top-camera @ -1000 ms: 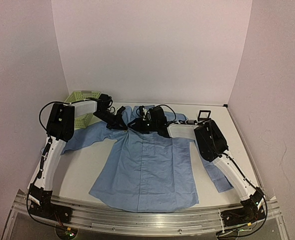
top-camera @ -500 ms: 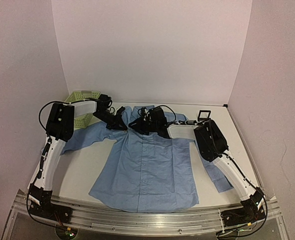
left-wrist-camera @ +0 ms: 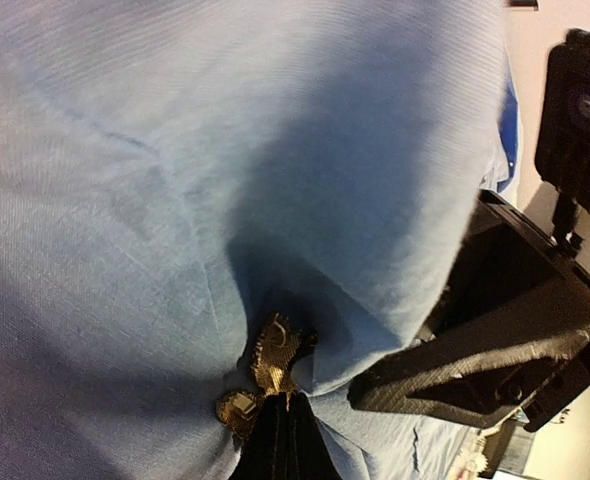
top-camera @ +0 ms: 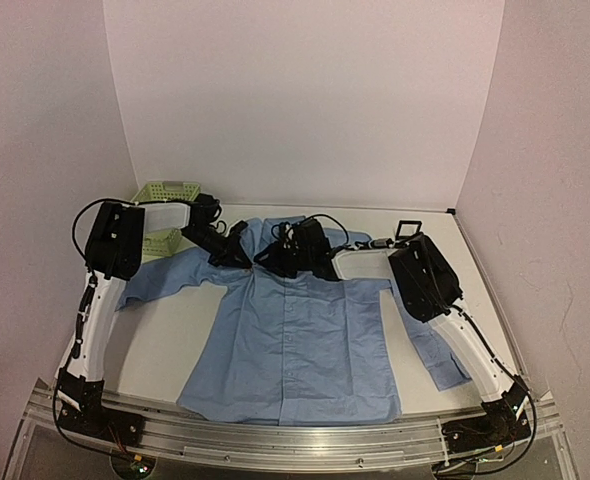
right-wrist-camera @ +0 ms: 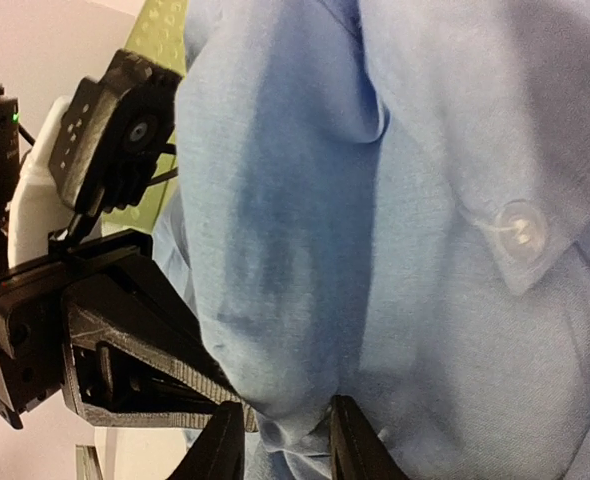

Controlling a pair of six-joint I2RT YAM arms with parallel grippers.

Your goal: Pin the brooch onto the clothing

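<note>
Brooch (left-wrist-camera: 267,362) sits lower centre, pinched in your closed left gripper (left-wrist-camera: 275,425) against the shirt (left-wrist-camera: 155,150). Your right gripper (right-wrist-camera: 283,442) is part open around a fold. Tug apart and the fabric could slip, so the pin misses.

No text, label, brand, number or sign can be read in any view. The clothing (top-camera: 295,330), the green basket (top-camera: 167,186) and the small black-framed box (top-camera: 408,229) carry no legible marks.
</note>
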